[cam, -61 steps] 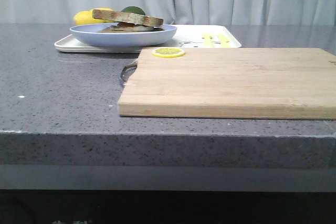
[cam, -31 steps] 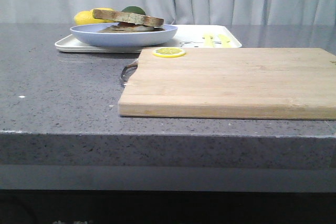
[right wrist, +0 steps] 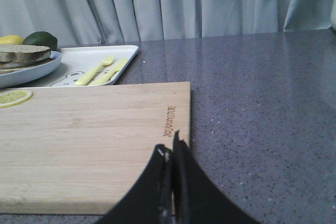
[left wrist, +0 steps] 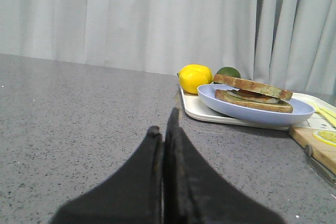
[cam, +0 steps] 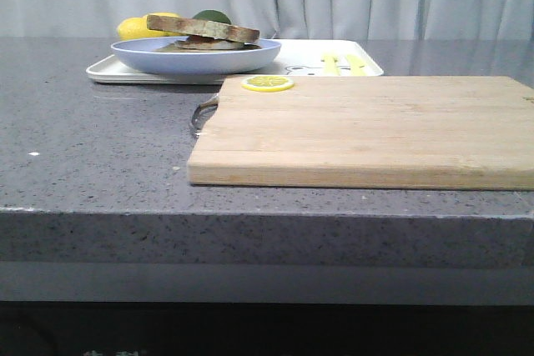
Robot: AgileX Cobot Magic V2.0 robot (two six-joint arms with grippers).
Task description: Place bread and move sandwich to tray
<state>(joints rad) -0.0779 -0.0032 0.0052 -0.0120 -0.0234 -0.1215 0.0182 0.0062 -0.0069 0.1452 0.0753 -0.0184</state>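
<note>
Sandwich [cam: 203,32] sits on blue plate [cam: 196,57], plate on white tray [cam: 288,62], well ahead of L fingers [left wrist: 164,132]. L fingers pressed together, empty, over bare bench [cam: 100,147]. R fingers [right wrist: 171,153] together too, empty, over cutting board [right wrist: 94,140] edge. Lemon slice [cam: 268,83] on board corner nr tray.

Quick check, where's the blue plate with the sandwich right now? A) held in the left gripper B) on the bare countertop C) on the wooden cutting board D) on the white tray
D: the blue plate with the sandwich sits on the white tray, behind the wooden cutting board; the left gripper is shut and holds nothing.
</note>
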